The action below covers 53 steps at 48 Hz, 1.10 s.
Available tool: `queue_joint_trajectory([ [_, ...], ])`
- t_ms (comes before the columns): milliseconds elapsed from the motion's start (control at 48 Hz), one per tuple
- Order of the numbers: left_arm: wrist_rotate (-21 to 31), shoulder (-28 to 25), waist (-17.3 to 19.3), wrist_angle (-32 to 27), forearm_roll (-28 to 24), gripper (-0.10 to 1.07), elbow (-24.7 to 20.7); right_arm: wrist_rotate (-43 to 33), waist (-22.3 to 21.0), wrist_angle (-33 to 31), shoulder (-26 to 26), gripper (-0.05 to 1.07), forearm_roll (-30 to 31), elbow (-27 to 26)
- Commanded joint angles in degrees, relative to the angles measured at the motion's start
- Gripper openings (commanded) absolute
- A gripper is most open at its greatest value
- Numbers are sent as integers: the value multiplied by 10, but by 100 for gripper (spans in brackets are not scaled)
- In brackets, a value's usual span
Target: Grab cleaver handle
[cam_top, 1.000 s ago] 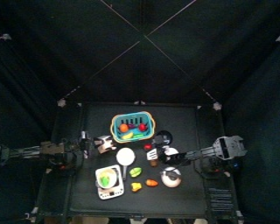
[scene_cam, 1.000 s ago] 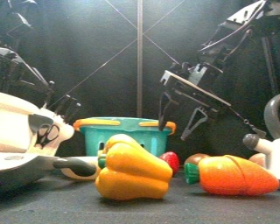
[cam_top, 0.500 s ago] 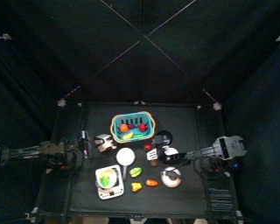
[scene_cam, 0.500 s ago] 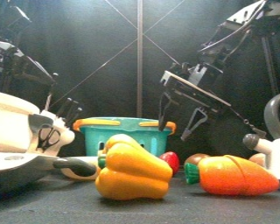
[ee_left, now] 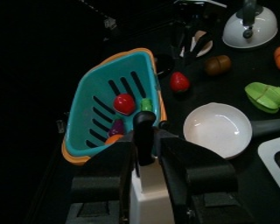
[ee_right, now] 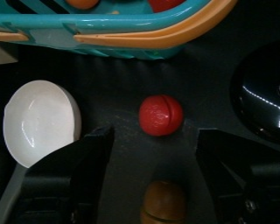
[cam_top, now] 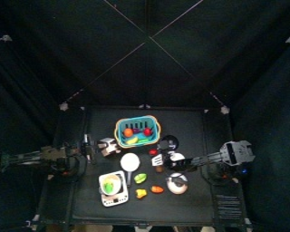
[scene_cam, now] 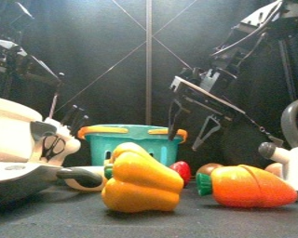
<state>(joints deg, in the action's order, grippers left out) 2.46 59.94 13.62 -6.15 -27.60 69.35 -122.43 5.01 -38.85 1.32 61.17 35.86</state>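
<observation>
A knife block stands in front of my left gripper (ee_left: 150,166). Its black handle (ee_left: 143,136) points toward the teal basket (ee_left: 108,105), and its white body shows between the jaws. The jaws stand apart on either side of the block, and I see no grip on it. In the top view the left gripper (cam_top: 93,149) is at the table's left, beside the basket (cam_top: 138,130). My right gripper (ee_right: 157,162) hangs open over a red tomato (ee_right: 161,115) and shows open in the front view (scene_cam: 196,116).
A white pan (ee_left: 219,127), a kettle (ee_left: 250,26) and a green pepper (ee_left: 268,94) lie beyond the knife block. Close to the front edge are a yellow pepper (scene_cam: 142,181), a carrot (scene_cam: 245,186) and a white pot (scene_cam: 15,130). A black lid lies near the tomato.
In the front view the left arm has risen slightly. The right arm and the objects have not moved.
</observation>
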Motion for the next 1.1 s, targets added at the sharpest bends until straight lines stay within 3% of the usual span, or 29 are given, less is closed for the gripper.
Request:
queue_joint_trajectory([
  [0,-1,-1,-1,4,0,62,-25,-1,0,1,-9,96,2,-12],
  [333,-1,-1,-2,5,0,62,-38,-1,0,0,-9,96,2,-12],
  [625,0,-1,-39,4,3,62,-52,-1,0,0,-8,96,2,-12],
  [1083,-1,-1,-62,8,2,62,-67,-1,0,1,-9,96,2,-14],
])
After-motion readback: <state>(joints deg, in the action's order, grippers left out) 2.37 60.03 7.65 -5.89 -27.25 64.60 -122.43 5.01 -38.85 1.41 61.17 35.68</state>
